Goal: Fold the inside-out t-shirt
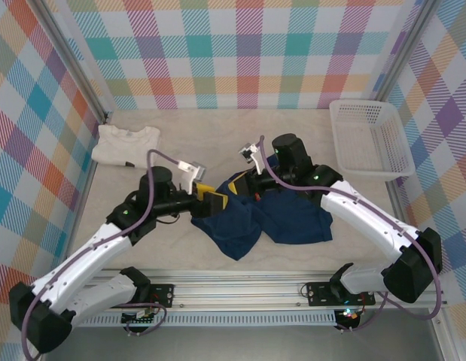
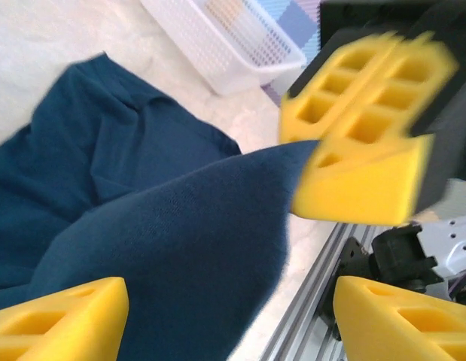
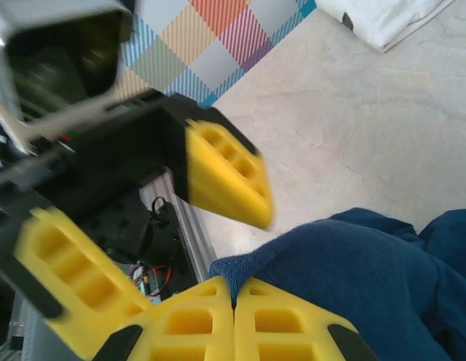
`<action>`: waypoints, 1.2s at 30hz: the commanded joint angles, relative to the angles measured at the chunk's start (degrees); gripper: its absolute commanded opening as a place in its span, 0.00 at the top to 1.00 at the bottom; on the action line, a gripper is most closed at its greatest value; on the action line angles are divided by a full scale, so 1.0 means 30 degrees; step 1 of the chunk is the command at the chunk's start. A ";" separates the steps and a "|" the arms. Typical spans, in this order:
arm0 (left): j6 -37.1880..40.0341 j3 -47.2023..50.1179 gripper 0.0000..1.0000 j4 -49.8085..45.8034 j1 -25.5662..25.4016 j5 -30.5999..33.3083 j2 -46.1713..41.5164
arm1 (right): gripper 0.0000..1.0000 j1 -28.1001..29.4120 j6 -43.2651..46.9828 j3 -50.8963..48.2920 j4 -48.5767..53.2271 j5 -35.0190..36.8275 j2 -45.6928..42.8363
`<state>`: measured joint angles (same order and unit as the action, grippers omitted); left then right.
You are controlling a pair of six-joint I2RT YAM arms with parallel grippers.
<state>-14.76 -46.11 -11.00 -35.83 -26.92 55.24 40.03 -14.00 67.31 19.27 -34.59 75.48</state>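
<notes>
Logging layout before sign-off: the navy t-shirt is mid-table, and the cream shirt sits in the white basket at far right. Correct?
No. The cream shirt lies on the table at far left, not in the white basket; the top view shows it. The navy t-shirt is mid-table.

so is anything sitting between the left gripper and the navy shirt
Nothing visible is in the way. The left gripper stands open with a raised fold of the navy shirt between its fingers. The right gripper is shut on the tip of that same fold close beside it, so the space there is tight.
</notes>
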 commanded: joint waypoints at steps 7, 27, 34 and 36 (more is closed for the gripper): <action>0.1767 -0.0327 0.99 0.1890 -0.0448 -0.0004 0.1841 | 0.76 -0.0814 -0.1081 -0.0097 -0.0062 0.0194 -0.1048; 0.3260 0.3153 1.00 0.5371 -0.0389 -0.1170 -0.0441 | 0.31 -0.2780 0.0349 -0.3315 -0.3582 -0.2972 0.4091; 0.3299 0.3650 1.00 0.4901 -0.0358 0.1128 -0.1327 | 0.86 -0.2698 -0.2116 -0.4343 -0.5603 -0.4993 0.3605; 0.3099 0.4187 1.00 0.5036 -0.0331 0.1585 -0.1697 | 1.00 -0.3133 -0.2555 -0.4660 -0.6186 -0.3937 0.2122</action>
<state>-6.11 -35.46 3.25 -36.62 -25.52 52.60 31.86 -18.28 54.52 5.87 -45.08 88.27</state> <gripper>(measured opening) 0.056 0.047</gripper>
